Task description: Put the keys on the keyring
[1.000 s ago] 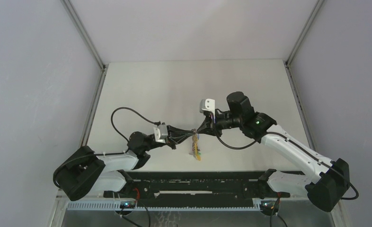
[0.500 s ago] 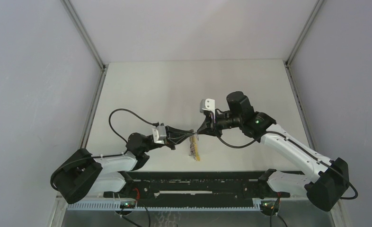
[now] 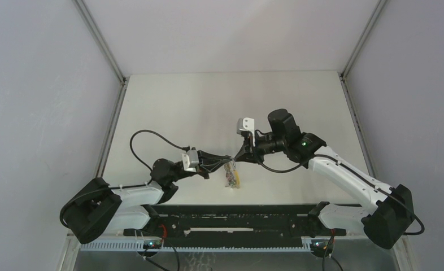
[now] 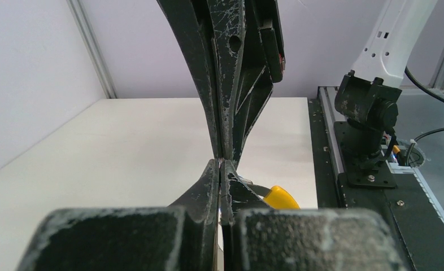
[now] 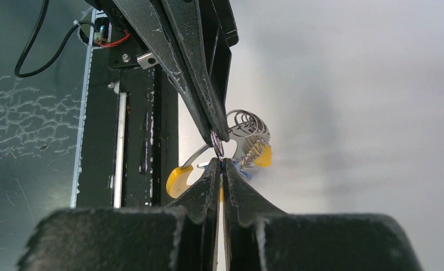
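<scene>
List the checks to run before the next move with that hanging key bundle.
1. Left gripper shut on the keyring: ok.
2. Right gripper shut at the bundle: ok. What it pinches: cannot tell.
3. Room between the two grippers' tips: not ok, they almost touch.
4. Keys hanging free below the tips: ok.
5. Bundle lifted off the table: ok.
6. Every key threaded on the keyring: cannot tell.

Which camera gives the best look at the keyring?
The right wrist view: the keyring sits close, its wire loops and yellow pieces clear. The top view shows only a tiny dangling bunch; the left wrist view shows only a yellow bit, partly hidden behind the left claw.
</scene>
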Controlling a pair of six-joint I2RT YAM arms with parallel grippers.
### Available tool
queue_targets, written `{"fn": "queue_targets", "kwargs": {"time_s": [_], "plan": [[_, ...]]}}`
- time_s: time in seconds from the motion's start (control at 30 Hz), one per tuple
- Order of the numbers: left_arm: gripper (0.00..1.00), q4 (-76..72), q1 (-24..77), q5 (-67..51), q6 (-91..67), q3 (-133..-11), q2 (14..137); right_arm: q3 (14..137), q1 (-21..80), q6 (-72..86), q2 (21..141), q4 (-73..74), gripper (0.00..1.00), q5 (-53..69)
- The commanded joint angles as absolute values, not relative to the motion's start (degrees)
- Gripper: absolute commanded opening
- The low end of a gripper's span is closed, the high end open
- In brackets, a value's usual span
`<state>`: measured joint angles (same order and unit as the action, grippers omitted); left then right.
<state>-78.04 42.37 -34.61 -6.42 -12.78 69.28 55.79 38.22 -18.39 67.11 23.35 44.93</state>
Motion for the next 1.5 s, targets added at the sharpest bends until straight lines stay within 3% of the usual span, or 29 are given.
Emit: {"fn": "queue_targets", "kwargs": {"time_s": [0.0,0.57,0.97,1.47], "plan": [[0.0,-83.8,42.5,-32.4,-5.1,-11.6,66.9,56.3,37.8,-16.5,68.1,24.2,0.0,45.0],[0.0,-83.8,42.4,-31.6,-5.0,-10.9,65.7,56.2,39.7,-16.7,69.4,25.6,0.03,39.9],[0.0,-83.9,42.5,-32.5,-5.8,-11.3,65.6,48.8,39.3,-18.9,58.5,10.6,0.27,43.5],[0.0,-83.9,42.5,-33.5,-6.6,-11.8,65.0,48.7,38.7,-21.2,64.8,3.9,0.28,50.5]]}}
